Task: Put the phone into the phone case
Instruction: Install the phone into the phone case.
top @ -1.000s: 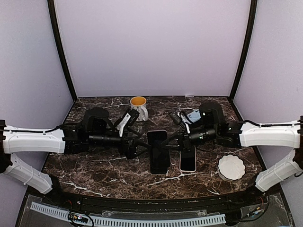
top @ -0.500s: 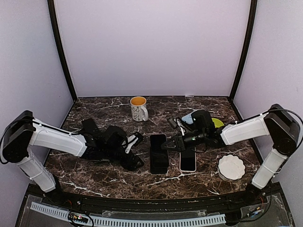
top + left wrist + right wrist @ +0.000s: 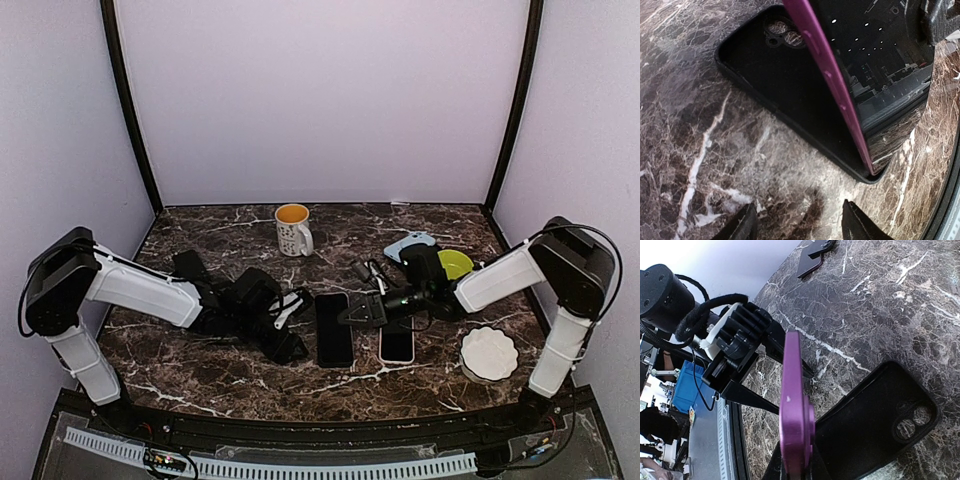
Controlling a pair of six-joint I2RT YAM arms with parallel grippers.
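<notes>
overhead wide; both wrists near case [image 3: 790,95]

Bright even light, soft shadows, lamp dots mirrored on phone [image 3: 880,45], wrist close-ups soft

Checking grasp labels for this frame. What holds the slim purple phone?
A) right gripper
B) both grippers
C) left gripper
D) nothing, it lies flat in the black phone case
A: the right wrist view shows the slim purple phone on edge, clamped in the right gripper above the black phone case. The left gripper is open and has nothing between its fingers.
</notes>
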